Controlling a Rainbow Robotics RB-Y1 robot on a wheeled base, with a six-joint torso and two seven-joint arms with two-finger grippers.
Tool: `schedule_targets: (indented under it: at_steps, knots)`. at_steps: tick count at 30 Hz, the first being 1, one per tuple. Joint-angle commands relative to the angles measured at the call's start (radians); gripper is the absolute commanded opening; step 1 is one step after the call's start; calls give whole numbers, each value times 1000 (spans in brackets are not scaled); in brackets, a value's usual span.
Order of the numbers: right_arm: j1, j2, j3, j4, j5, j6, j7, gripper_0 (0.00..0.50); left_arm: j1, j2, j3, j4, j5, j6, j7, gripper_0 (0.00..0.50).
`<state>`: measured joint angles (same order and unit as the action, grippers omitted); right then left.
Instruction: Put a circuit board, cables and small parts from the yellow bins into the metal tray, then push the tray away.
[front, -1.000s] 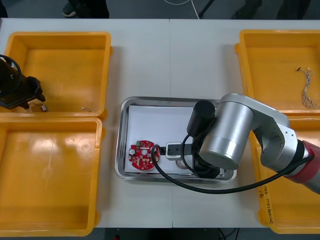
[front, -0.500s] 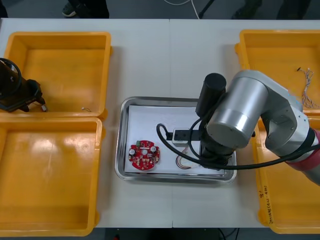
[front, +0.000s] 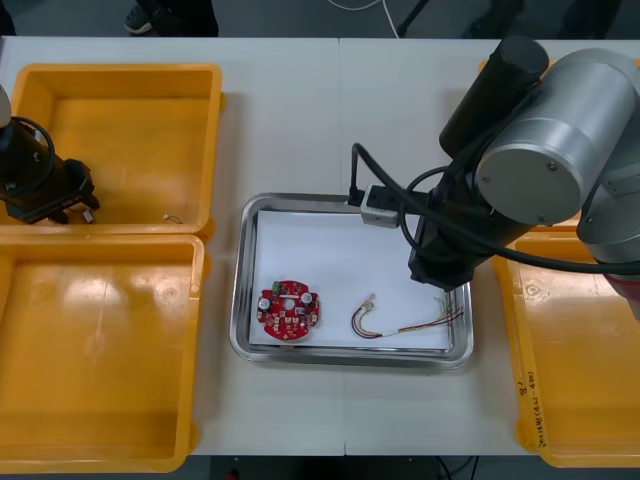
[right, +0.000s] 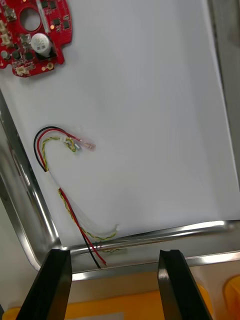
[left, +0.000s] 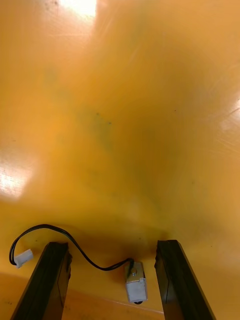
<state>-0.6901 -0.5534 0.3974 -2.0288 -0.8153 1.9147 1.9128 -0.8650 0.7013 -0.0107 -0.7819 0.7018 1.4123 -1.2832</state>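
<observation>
At the far left, the left hand (left: 111, 246) is held low in the far-left bin (front: 120, 76), close to that bin's near wall and left corner. Its fingers (left: 50, 280) are spread wide, and nothing is gripped. Between them, touching neither, a small metal part (left: 135, 283) is seen on the bin floor. A black cable (left: 55, 231) is joined to it and curls away to a white plug just beside one finger. That bin also holds another small part near its near-right corner, and the near-left bin (front: 100, 350) lies just beside it, wall against wall. A strip of bare tabletop (front: 340, 120) separates the left bins from the metal tray (front: 241, 280), which is lined white. The circuit board (front: 288, 310) is placed in the tray's near-left part, close to the near rim. The red and yellow cable (front: 400, 326) is laid to its right, apart from it, with its strands reaching past the lining's edge onto the shiny rim. The far half of the tray is left as open white room. The right hand (right: 115, 254) is held above the tray's right rim, fingers (right: 172, 285) spread and gripping nothing, with the near-right bin (front: 560, 380) just beyond that rim.
</observation>
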Motion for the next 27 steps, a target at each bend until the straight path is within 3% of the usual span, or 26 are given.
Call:
schedule_targets:
  at_steps: [1,3,7,13,27]
  knots:
    - [-55,12,-104,-33,-4,5,-47,500,-37,17,-9,0,8,-10,-8,354]
    - [-58,10,-147,-34,-7,5,-55,500,-37,12,-9,0,5,-10,-7,161]
    - [-57,-19,-206,-33,-24,5,-69,500,-37,12,-9,1,-1,-12,-2,12]
    - [-58,-85,-249,-33,-39,5,-133,500,-37,12,-9,1,-2,-15,2,0]
    - [-80,-151,-362,-5,-50,5,-367,500,-66,12,-5,-70,-1,-36,-1,0]
